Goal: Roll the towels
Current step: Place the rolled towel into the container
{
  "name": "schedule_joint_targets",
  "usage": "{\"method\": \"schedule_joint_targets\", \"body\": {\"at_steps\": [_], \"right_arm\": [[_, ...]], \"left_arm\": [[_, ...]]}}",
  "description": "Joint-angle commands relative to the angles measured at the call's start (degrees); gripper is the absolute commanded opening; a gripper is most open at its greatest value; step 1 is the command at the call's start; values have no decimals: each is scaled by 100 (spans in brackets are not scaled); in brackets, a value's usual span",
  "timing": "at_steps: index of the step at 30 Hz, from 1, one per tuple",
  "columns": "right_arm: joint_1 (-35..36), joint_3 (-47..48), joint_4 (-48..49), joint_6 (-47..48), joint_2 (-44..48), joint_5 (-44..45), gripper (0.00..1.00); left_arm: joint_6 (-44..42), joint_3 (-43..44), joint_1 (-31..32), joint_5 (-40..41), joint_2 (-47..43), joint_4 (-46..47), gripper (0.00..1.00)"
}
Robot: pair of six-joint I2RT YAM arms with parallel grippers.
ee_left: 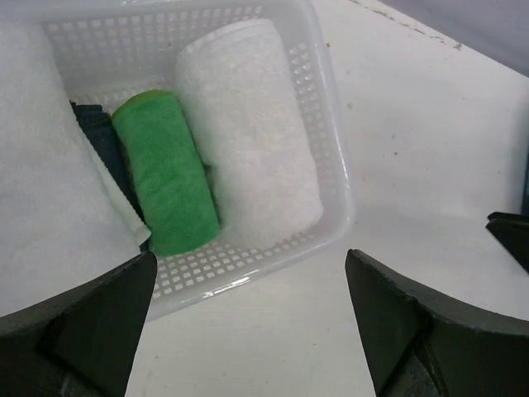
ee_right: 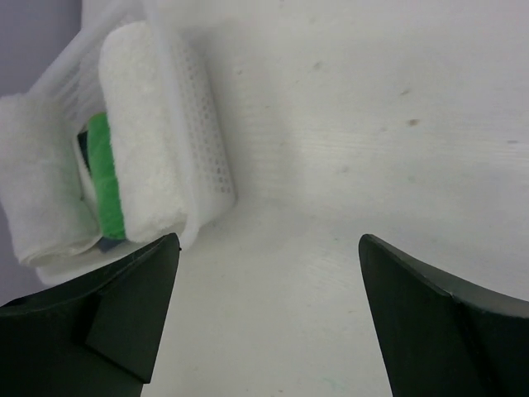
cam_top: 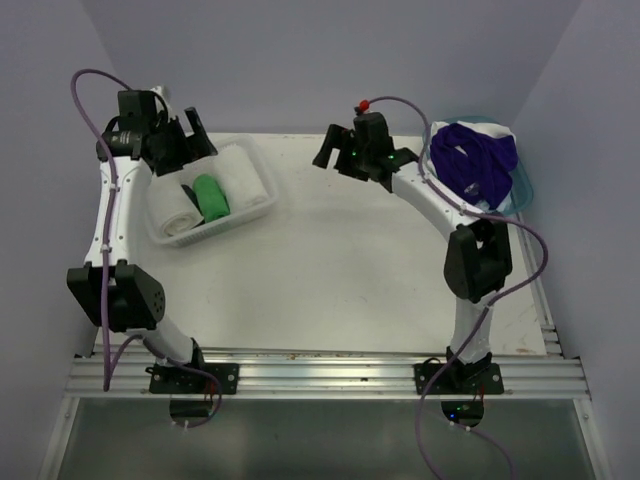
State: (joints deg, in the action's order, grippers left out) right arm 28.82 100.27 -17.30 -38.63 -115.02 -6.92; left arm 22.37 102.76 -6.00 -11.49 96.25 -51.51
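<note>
Left claw [ee_left: 248, 273]: spread wide, nothing pinched. Just ahead of and below its fingertips: white perforated basket [ee_left: 331, 157] on worktop [ee_left: 430, 165]. Inside, going from claw's right to its left:
- fat white rolled towel [ee_left: 256, 141] along the right wall
- green rolled towel [ee_left: 165, 182] touching it
- navy towel [ee_left: 103, 145] wedged in next
- second white towel [ee_left: 41, 182] at far left

Navy mostly buried between green and second white, shape hard to make out. Second white cut off by frame edge, with a loose flap lying over navy.

Right claw [ee_right: 269, 248]: spread wide too, empty, over bare worktop. Ahead and to its left: same basket seen from the side, with white roll lying against the near wall and a sliver of green behind it. Lower parts of contents blurred by wall mesh; navy barely a dark speck there.

Well behind right claw, back past its arm in the overhead view: purple towel [cam_top: 475, 160], heaped and unrolled in light blue tub [cam_top: 520, 185] at worktop's far right corner. Arm link and cable crossing in front, so tub's near side is partly hidden. In the same view, left claw over basket's far-left corner, covering part of rim and of the second white towel.
</note>
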Motion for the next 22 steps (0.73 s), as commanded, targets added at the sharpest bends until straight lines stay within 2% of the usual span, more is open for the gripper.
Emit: {"method": "schedule_joint_targets", "body": {"at_steps": [1,3,7,13,18,22], "right_arm": [[-192,-121,-993,681,856,1313,94],[-192,-297,-1370,926,1121,2014,99],[-192,-841,-1776,1200,1815,2800,98],[-192,-2475,-1838,1437,3309,3704,99],[-192,-3706,-1795,1306,4319,4101,99],[-192,-4462,-1408,1332,4978,3927,99]], "left_arm": [[-242,0,292,163,-561,280,100],[-268,-238,528,243,-799,491,100],[-163,-1404,951,612,-1695,1447,100],[-154,-2715,1092,455,-2767,2161,100],[-180,-3270,1171,173,-3155,2197,100],[-145,-3771,1241,76,-3367,2198,100]]}}
